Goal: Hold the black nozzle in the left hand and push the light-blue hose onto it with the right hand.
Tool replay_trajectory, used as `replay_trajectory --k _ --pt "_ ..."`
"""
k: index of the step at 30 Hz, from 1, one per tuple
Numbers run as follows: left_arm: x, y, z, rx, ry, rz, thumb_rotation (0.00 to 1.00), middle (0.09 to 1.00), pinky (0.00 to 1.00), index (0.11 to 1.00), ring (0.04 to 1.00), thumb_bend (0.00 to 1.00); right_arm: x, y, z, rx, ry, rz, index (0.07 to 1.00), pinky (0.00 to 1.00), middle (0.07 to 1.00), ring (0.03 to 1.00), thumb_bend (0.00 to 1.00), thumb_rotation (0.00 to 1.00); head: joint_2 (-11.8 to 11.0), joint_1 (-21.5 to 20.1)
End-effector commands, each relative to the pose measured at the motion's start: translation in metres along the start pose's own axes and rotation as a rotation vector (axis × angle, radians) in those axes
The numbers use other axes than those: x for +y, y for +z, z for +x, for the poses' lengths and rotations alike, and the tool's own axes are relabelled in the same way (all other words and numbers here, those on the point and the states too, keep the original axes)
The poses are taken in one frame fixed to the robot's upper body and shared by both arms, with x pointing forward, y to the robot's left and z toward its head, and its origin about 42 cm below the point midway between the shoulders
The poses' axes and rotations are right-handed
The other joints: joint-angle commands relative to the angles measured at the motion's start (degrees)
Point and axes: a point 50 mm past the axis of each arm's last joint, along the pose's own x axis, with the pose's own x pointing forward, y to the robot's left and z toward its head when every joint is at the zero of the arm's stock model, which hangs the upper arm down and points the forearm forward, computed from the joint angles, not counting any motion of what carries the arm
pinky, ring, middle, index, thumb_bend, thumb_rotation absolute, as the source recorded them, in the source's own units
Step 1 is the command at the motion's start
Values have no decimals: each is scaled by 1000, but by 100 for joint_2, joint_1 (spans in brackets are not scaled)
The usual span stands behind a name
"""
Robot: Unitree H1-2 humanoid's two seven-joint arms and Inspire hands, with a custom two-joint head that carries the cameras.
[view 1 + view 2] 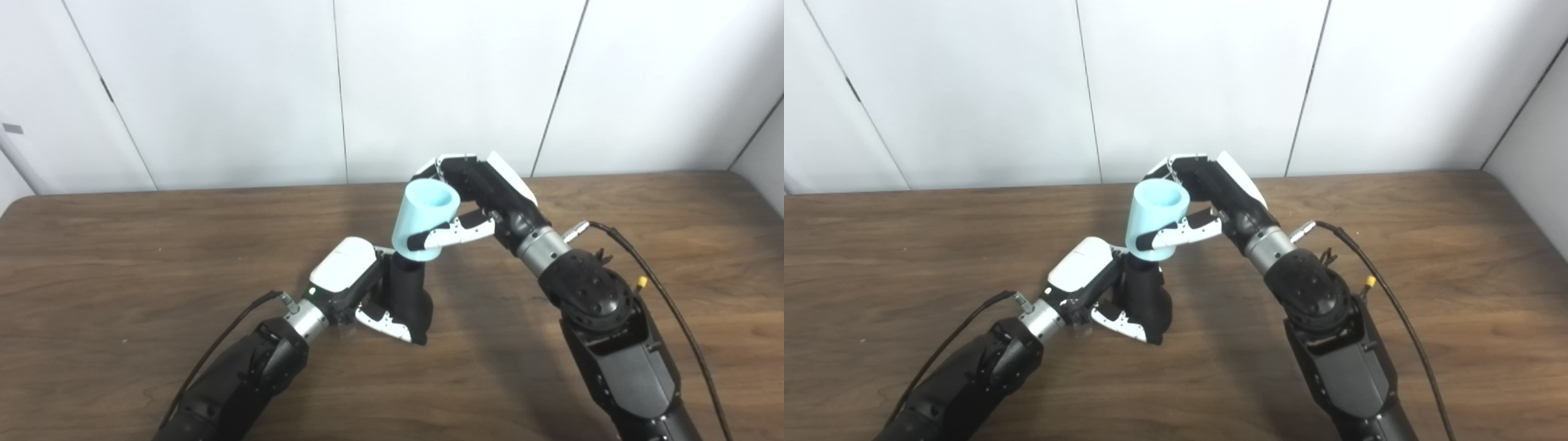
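The black nozzle (407,294) stands upright on the brown table, with my left hand (355,285) shut around its lower body. The light-blue hose (424,218), a short wide tube with its open end facing up, sits tilted on the nozzle's top. My right hand (481,199) is shut on the hose, thumb across its front and fingers behind it. The nozzle's upper tip is hidden inside the hose.
The wooden table (122,257) stretches to both sides, with a white panelled wall (245,92) right behind its far edge. A black cable (661,294) loops off my right forearm.
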Motion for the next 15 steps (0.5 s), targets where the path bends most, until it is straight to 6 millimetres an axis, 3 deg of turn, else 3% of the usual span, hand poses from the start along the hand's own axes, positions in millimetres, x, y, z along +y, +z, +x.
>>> replay_trajectory --k 1,15 --pt "-99 13 -60 141 -266 -100 0 451 302 543 357 495 -7 26 11 -76 -12 -39 490 336 488 436 521 0 25 3" --pt "-100 15 -58 135 -256 -107 0 454 301 543 357 496 7 24 7 -80 55 -61 516 310 463 419 519 0 97 60"
